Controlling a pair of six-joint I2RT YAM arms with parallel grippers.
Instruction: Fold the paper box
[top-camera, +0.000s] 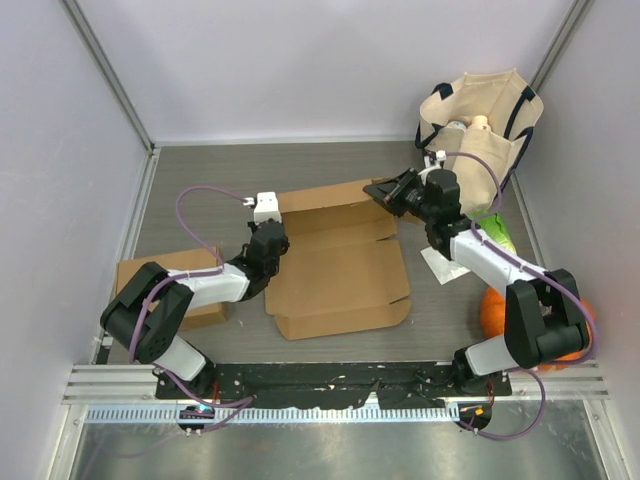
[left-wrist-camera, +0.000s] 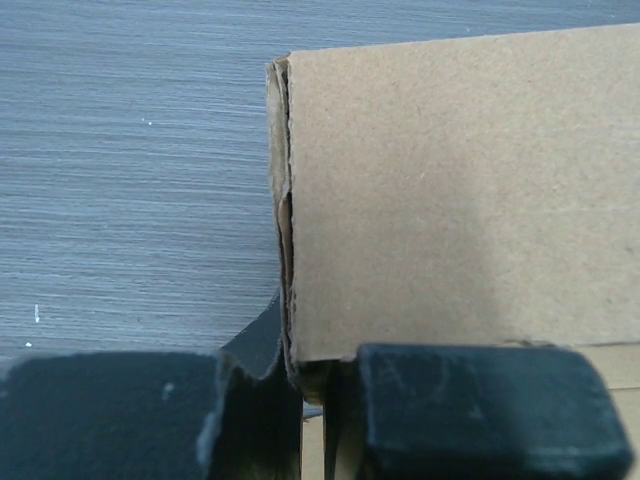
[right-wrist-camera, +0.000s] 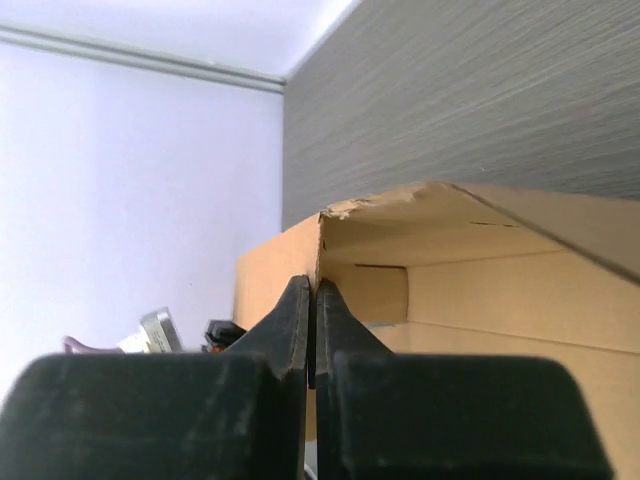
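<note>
A brown paper box (top-camera: 340, 265) lies partly unfolded in the middle of the table, its back wall raised. My left gripper (top-camera: 268, 240) is shut on the box's left wall; in the left wrist view the doubled cardboard edge (left-wrist-camera: 285, 230) runs down between my fingers (left-wrist-camera: 470, 410). My right gripper (top-camera: 385, 192) is shut on the box's back right corner; in the right wrist view the thin wall (right-wrist-camera: 280, 270) is pinched between my fingertips (right-wrist-camera: 298, 310), with the box's inside (right-wrist-camera: 480, 290) to the right.
A folded brown box (top-camera: 185, 290) sits at the left under my left arm. A cream tote bag (top-camera: 480, 130) stands at the back right. A green packet (top-camera: 497, 235), white paper (top-camera: 440, 265) and an orange object (top-camera: 497, 312) lie along the right side.
</note>
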